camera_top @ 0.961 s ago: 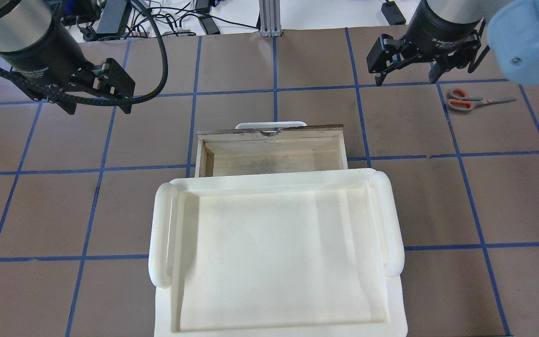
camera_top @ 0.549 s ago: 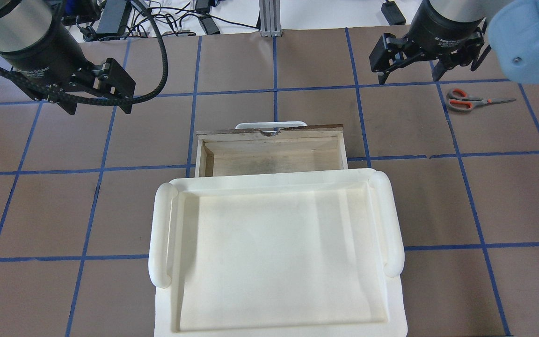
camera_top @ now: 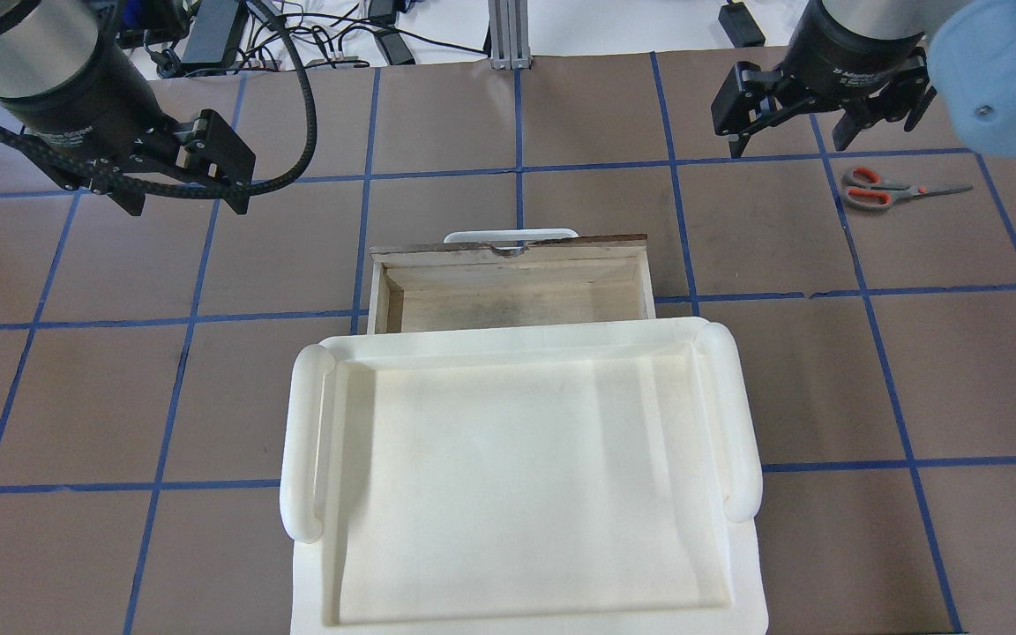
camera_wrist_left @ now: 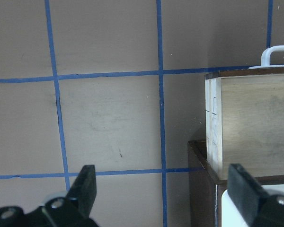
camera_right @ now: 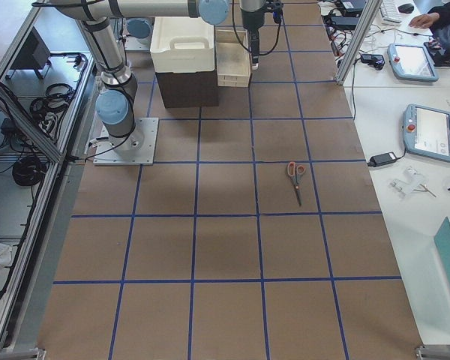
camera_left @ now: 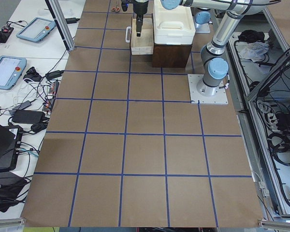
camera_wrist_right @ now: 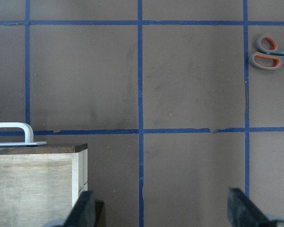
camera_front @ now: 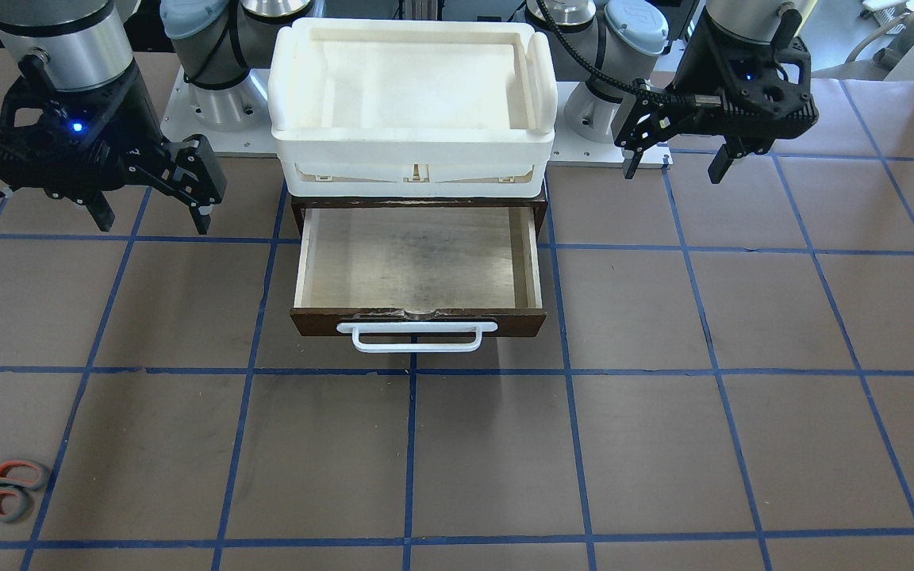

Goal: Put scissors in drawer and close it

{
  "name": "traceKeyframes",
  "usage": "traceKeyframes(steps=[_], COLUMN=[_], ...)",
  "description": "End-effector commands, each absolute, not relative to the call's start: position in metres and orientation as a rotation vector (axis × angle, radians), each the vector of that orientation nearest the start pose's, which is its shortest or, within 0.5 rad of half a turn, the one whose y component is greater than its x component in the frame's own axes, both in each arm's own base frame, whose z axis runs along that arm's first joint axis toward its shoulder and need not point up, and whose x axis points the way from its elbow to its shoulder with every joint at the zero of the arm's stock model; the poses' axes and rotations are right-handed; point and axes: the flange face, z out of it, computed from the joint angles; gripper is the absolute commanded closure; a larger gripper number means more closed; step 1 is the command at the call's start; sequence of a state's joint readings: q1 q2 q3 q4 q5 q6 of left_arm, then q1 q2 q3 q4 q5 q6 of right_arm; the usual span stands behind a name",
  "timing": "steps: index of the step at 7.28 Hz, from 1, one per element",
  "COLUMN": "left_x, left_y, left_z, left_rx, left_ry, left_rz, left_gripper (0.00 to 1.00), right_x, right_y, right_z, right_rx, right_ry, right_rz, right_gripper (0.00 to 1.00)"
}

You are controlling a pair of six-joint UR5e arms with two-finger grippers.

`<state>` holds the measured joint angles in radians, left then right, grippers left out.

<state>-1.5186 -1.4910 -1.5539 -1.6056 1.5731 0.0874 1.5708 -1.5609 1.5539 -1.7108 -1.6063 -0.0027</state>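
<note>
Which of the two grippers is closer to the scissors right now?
The right gripper, open, near the scissors; the left gripper hangs at the table's other side, beyond the open drawer.

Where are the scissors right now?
In the overhead view, the scissors lie flat on the table at far right, untouched, just right of the open right gripper and well right of the drawer.
</note>
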Motion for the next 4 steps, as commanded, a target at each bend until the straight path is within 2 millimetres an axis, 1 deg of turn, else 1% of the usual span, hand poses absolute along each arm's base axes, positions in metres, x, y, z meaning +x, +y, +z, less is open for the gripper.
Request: traceKeyframes(steps=[1,4], left_x=[-0.1089,-0.1082], left_y=[-0.4686,-0.4687], left_z=[0.5309,0.5309], left_rx=[0.055,0.053], left_ry=[3.134,3.134], left_rz=[-0.098,-0.098], left_gripper=[0.00,0.00], right_x=[0.1312,0.1333], right_y=[-0.5087,-0.5087], right_z=[0.5072,0.5090], right_rx=[0.005,0.001], right_ry=[3.154,3.139], right_rz=[-0.233,-0.248], right_gripper=[0.00,0.00])
